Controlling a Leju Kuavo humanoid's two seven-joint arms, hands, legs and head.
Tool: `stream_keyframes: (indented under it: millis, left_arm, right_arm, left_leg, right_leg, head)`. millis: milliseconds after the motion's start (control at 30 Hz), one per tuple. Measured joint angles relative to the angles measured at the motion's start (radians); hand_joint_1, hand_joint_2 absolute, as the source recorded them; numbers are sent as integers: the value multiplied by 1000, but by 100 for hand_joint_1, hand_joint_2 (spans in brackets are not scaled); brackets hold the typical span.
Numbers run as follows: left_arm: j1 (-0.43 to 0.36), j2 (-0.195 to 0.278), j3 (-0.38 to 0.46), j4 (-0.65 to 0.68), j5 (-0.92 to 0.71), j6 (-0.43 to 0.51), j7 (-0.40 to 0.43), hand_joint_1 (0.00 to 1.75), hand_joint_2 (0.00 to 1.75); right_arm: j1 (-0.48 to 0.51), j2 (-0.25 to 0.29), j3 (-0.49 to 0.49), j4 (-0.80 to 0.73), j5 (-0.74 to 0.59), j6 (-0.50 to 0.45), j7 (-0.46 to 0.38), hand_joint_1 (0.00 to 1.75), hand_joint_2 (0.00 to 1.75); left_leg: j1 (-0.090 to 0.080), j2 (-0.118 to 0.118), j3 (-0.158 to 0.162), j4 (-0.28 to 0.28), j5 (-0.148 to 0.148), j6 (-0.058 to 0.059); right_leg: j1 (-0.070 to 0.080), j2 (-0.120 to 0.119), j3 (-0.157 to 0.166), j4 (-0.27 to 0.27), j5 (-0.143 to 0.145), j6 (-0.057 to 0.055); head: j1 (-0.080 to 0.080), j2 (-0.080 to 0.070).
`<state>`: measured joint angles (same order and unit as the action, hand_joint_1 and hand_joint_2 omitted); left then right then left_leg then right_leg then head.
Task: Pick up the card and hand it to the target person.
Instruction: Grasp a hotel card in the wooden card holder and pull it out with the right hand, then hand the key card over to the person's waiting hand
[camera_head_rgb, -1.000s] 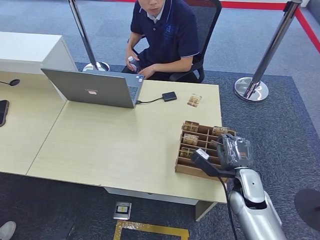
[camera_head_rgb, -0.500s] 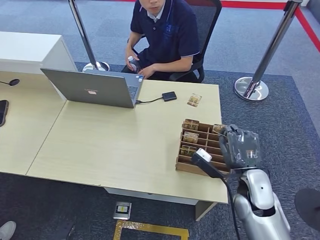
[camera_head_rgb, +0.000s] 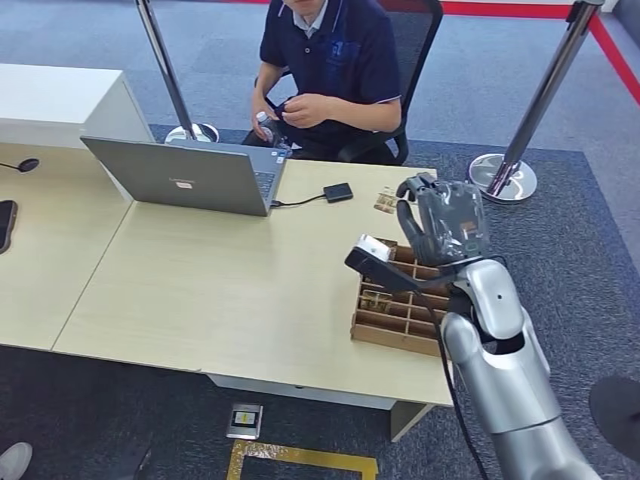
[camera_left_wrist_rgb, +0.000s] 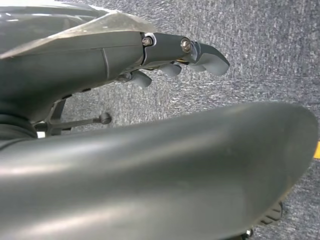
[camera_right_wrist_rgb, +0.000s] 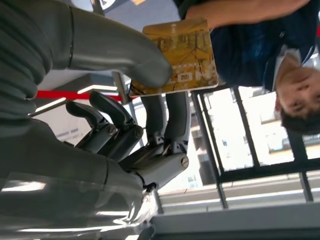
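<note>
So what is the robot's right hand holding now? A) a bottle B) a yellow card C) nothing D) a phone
B: in the right wrist view the right hand pinches a yellow card between its thick thumb and its darker fingers, raised toward the person in the dark blue shirt.

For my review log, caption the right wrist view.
Right hand pinches a yellow printed card between thumb and fingers, facing the seated person.
</note>
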<state>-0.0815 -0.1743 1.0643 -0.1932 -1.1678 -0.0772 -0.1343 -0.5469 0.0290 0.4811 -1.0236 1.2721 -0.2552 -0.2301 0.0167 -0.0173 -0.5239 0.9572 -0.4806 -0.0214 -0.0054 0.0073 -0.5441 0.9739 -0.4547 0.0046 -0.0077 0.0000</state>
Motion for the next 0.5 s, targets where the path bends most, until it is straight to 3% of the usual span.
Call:
stream_keyframes:
  millis: [233,500]
  left_arm:
    - [-3,0,0,1,-15,-4,0,0,0]
    - [-5,0,0,2,-23,-6,2,0,0]
  right_arm:
    - [-189,133,30,269,-32,-19,-6,175,175]
    - [-289,218,36,449,-27,-83,41,175,175]
  left_leg:
    - [0,0,0,0,0,0]
    - [0,0,-1,0,0,0]
  right_leg:
    - [1,0,-1,0,0,0]
    - [1,0,-1,-1,0,0]
  head:
    - [0,0]
    - [0,0]
